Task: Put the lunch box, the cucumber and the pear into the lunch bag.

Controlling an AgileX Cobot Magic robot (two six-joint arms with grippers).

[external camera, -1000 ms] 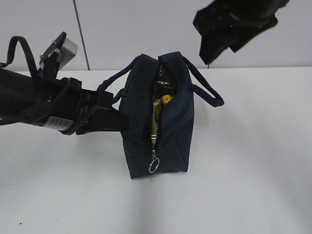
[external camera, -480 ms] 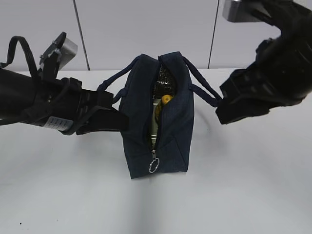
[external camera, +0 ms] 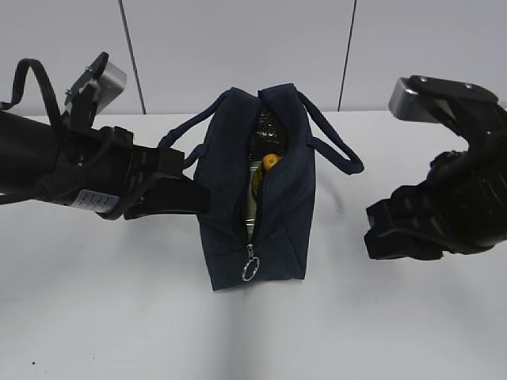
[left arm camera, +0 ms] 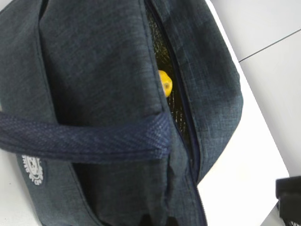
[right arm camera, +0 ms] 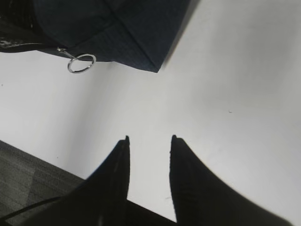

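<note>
The navy lunch bag (external camera: 277,206) stands mid-table with its zipper partly undone. Through the slit I see the yellow pear (external camera: 272,161) and below it a pale greenish strip, apparently the lunch box (external camera: 251,199). The cucumber is hidden. In the left wrist view the pear (left arm camera: 165,84) peeks out beside the bag's wall (left arm camera: 94,70). My left gripper (external camera: 200,198) is pressed to the bag's left side, shut on a fold of its fabric (left arm camera: 168,197). To the right of the bag, well above the table, my right gripper (external camera: 379,231) stands open over bare table (right arm camera: 149,139), holding nothing.
The zipper's metal ring pull (external camera: 250,269) hangs at the bag's near end (right arm camera: 81,63). One handle (external camera: 339,149) sticks out to the right and another crosses the left wrist view (left arm camera: 84,139). The table's edge and dark floor (right arm camera: 28,179) lie near the right gripper.
My right arm has come down from the upper right to a place beside the bag, and its jaws have narrowed. The left gripper and the bag have not moved.
</note>
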